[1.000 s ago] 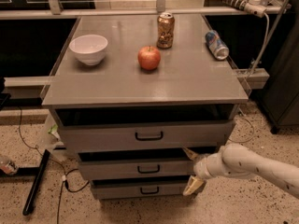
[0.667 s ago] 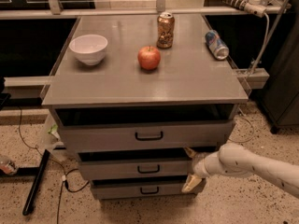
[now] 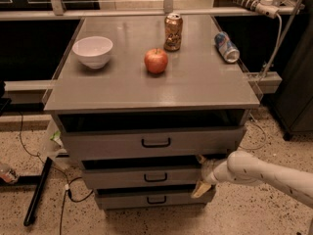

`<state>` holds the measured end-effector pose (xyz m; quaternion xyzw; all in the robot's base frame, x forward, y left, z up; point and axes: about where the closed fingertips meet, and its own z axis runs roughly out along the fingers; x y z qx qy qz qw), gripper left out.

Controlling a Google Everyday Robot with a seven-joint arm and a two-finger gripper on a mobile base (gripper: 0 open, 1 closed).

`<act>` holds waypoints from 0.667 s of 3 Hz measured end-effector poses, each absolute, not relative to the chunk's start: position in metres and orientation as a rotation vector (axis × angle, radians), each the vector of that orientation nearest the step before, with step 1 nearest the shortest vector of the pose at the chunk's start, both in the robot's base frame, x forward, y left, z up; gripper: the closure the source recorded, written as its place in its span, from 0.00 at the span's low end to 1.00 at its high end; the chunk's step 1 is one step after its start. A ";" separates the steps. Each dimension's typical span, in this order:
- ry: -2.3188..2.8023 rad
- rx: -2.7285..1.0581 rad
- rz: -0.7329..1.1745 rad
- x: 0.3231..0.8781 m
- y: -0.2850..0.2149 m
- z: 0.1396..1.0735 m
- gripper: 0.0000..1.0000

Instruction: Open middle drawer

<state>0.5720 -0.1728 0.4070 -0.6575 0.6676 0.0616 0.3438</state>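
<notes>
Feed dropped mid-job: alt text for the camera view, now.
The claw sits at the right end of the middle drawer, away from its black loop handle. The top drawer above juts out furthest. On the cabinet top stand a white bowl, a red apple and an upright can, with another can lying on its side.

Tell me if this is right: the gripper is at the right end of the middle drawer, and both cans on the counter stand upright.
Not quite. The camera view shows only the brown can standing upright; the blue can lies on its side near the right edge of the counter. The gripper is indeed at the right end of the middle drawer.
</notes>
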 end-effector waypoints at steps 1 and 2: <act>1.734 -1.708 0.160 0.572 -0.173 0.407 0.18; 1.734 -1.708 0.160 0.572 -0.173 0.407 0.42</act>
